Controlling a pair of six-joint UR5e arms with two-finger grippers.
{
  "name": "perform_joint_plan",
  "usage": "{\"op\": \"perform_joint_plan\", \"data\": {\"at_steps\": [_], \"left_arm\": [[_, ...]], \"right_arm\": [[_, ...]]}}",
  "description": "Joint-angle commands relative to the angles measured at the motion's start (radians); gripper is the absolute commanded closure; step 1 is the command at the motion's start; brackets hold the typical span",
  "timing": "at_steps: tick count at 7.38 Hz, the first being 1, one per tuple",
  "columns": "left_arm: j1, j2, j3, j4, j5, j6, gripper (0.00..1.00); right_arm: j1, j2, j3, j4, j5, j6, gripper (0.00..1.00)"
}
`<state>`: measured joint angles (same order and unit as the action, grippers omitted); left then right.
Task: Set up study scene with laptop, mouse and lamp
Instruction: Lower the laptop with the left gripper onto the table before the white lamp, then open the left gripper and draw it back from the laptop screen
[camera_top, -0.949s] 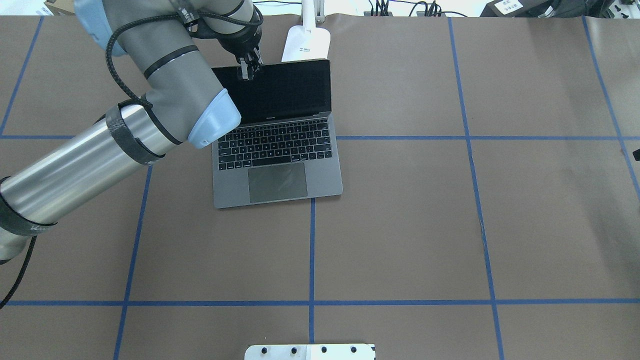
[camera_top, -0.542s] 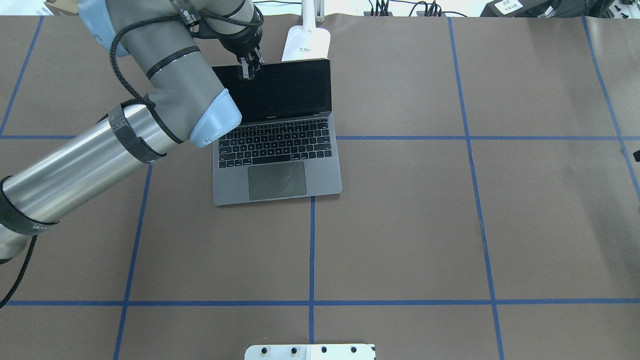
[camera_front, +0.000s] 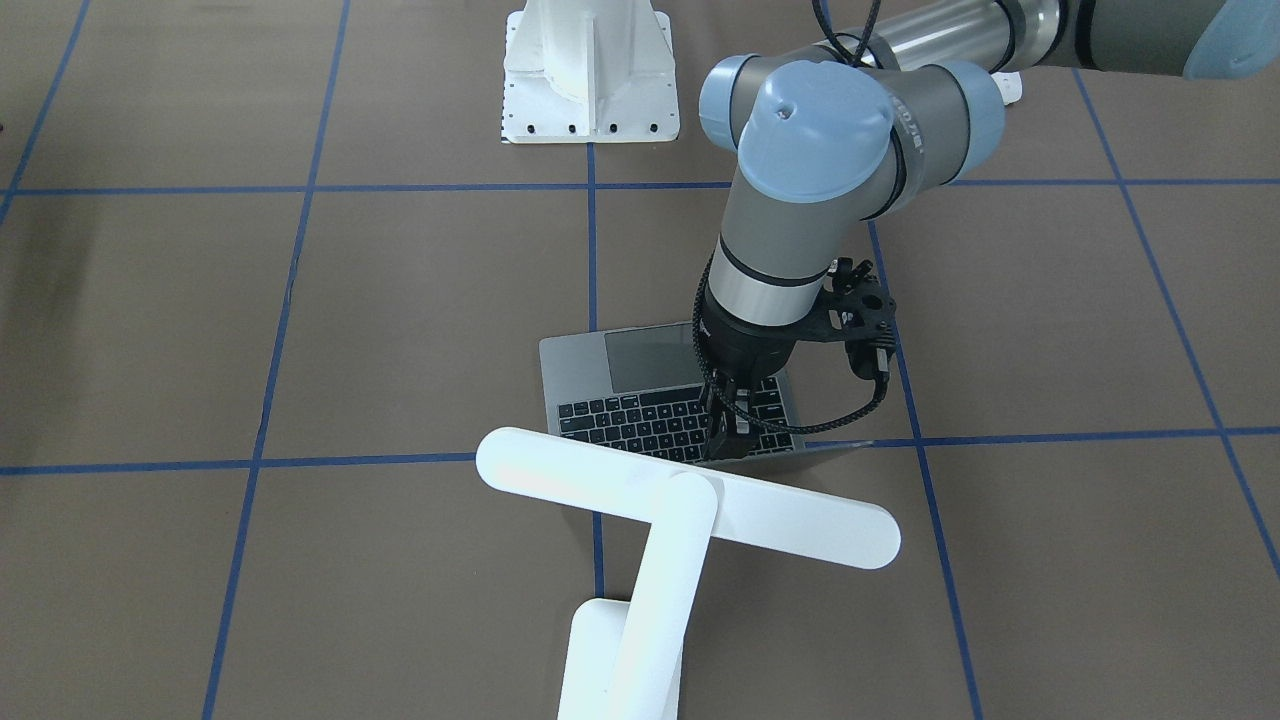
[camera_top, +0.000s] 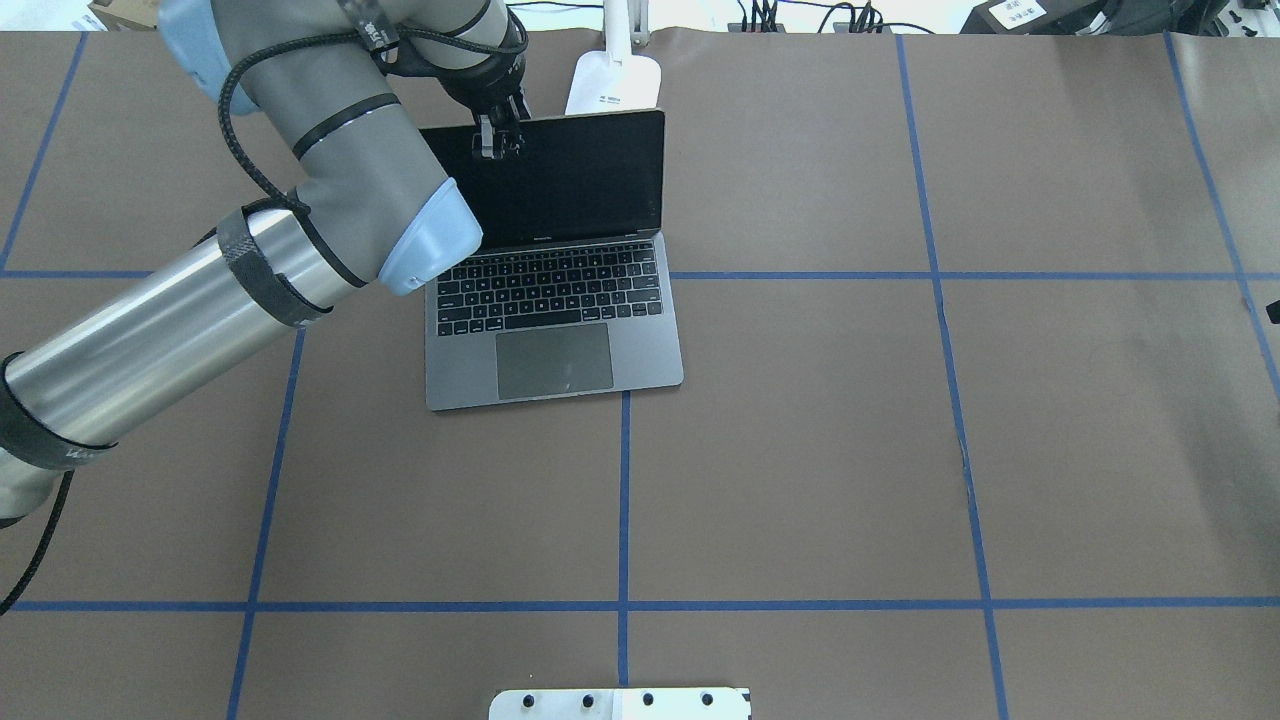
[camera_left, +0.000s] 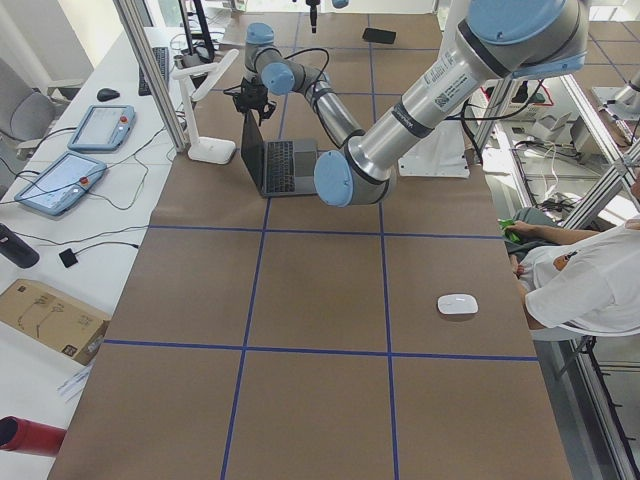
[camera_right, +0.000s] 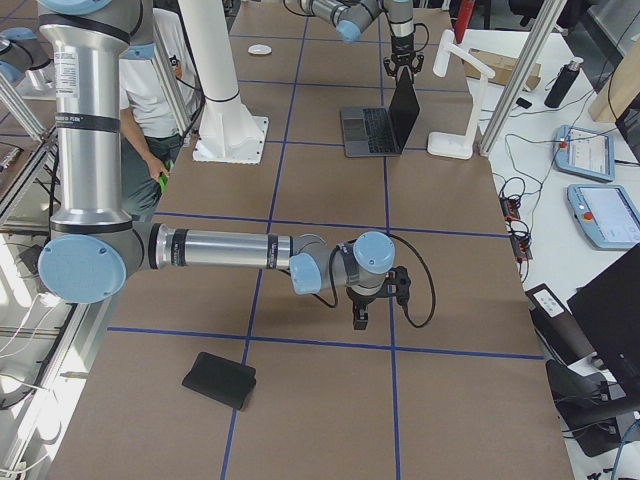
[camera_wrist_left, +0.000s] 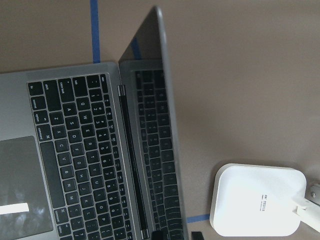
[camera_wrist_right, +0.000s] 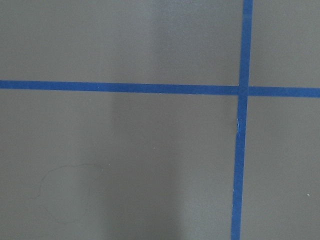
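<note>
The dark-grey laptop (camera_top: 555, 320) stands open at the far side of the table, its screen tilted back. My left gripper (camera_top: 497, 135) reaches down on the top edge of the lid near its left corner, opening to let go of the lid, one fingertip (camera_wrist_left: 158, 235) on each side. The white lamp (camera_front: 690, 500) stands just behind the laptop, its base (camera_wrist_left: 257, 200) close to the lid. The white mouse (camera_left: 457, 304) lies far off on the robot's left end of the table. My right gripper (camera_right: 358, 318) hovers low over bare table; whether it is open or shut I cannot tell.
A white bolted pedestal (camera_front: 590, 70) stands at the robot's side of the table. A flat black pad (camera_right: 219, 380) lies near the table's right end. A seated person (camera_left: 590, 280) is beside the table near the mouse. Blue tape lines cross the brown surface.
The laptop's lid has swung farther back, its top edge moving away from the robot with my left gripper on it. The laptop's base shifted slightly.
</note>
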<state>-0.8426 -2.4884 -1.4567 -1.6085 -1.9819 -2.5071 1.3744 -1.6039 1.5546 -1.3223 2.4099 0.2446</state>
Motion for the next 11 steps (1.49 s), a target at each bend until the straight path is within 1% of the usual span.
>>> {"op": "perform_joint_plan", "data": {"at_steps": [1, 2, 3, 4, 5, 6, 7, 8, 9, 10, 11], "left_arm": [[-0.003, 0.095, -0.156, 0.015, -0.008, 0.052, 0.2], [-0.006, 0.209, -0.309, 0.016, -0.02, 0.106, 0.2], [-0.01, 0.321, -0.437, 0.018, -0.044, 0.185, 0.2], [-0.015, 0.409, -0.521, 0.018, -0.057, 0.262, 0.19], [-0.016, 0.446, -0.556, 0.018, -0.057, 0.296, 0.19], [-0.016, 0.447, -0.547, 0.018, -0.054, 0.298, 0.19], [-0.018, 0.445, -0.545, 0.018, -0.049, 0.298, 0.19], [-0.018, 0.445, -0.547, 0.018, -0.046, 0.298, 0.19], [-0.018, 0.444, -0.548, 0.018, -0.045, 0.298, 0.17], [-0.016, 0.441, -0.55, 0.018, -0.045, 0.297, 0.15], [-0.016, 0.438, -0.553, 0.018, -0.043, 0.297, 0.14]], "right_arm": [[0.0, 0.005, 0.001, 0.0, 0.008, 0.001, 0.01], [0.0, 0.007, 0.002, 0.0, 0.015, -0.001, 0.01], [0.0, 0.007, 0.012, -0.002, 0.02, -0.001, 0.01], [0.0, -0.01, 0.015, -0.002, 0.076, 0.005, 0.01], [0.003, -0.054, 0.004, 0.003, 0.084, -0.043, 0.02], [0.032, -0.095, 0.002, -0.005, 0.086, -0.261, 0.03], [0.06, -0.114, -0.016, -0.041, 0.097, -0.48, 0.04], [0.092, -0.119, -0.042, -0.092, 0.086, -0.634, 0.04], [0.136, -0.117, -0.104, -0.148, 0.083, -0.839, 0.04], [0.17, -0.117, -0.143, -0.222, 0.08, -1.06, 0.04], [0.179, -0.119, -0.146, -0.329, 0.066, -1.252, 0.04]]}}
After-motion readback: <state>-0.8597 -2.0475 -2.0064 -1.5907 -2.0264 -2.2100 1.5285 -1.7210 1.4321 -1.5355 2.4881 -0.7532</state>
